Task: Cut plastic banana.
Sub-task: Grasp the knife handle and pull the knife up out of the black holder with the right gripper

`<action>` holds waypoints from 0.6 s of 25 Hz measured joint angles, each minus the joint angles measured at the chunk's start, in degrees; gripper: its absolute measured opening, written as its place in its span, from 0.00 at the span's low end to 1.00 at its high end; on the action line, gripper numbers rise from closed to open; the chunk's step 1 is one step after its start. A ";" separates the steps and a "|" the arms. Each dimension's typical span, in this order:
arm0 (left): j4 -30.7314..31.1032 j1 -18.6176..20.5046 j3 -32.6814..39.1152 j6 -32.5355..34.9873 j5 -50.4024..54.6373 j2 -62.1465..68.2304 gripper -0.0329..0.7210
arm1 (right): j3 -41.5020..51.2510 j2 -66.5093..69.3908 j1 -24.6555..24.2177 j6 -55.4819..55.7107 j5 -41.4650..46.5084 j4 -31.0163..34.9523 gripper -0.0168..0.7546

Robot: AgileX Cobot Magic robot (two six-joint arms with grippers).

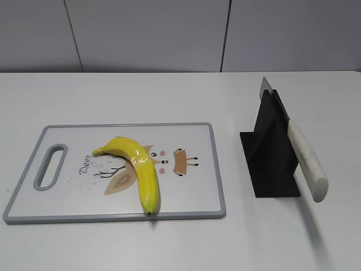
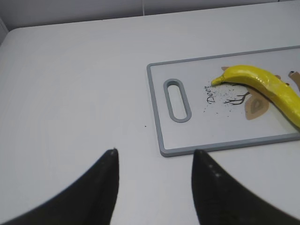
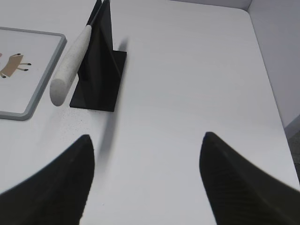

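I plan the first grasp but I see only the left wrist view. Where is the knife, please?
Observer: The white-handled knife rests in a black stand, right of the grey-rimmed cutting board.
Operator: Which way does its handle point?
Observer: Toward the camera, past the stand's base.
Operator: Is the right gripper open?
Observer: Yes, the right gripper is open, over bare table near the stand.
Operator: Does the glossy yellow plastic banana lie fully on the board?
Observer: The banana does; its dark tip nears the front rim.

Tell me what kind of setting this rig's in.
Probably a lab bench staged as a kitchen task, not a real kitchen: a bare white table before plain grey wall panels, holding only a cutting board with a plastic banana and a knife in a black stand.
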 joint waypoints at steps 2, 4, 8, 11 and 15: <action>0.00 0.00 0.00 0.00 0.00 0.00 0.69 | 0.00 0.00 0.00 0.00 0.00 0.00 0.75; 0.00 0.00 0.00 0.00 0.00 0.00 0.69 | 0.00 0.00 0.00 0.00 0.00 0.00 0.75; 0.00 0.00 0.00 0.00 0.00 0.00 0.69 | 0.00 0.00 0.00 0.00 0.00 0.00 0.75; 0.00 0.00 0.00 0.00 0.00 0.00 0.69 | 0.00 0.00 0.00 0.00 0.00 0.00 0.75; 0.00 0.00 0.00 0.00 0.00 0.00 0.68 | 0.00 0.00 0.00 0.00 0.00 0.00 0.75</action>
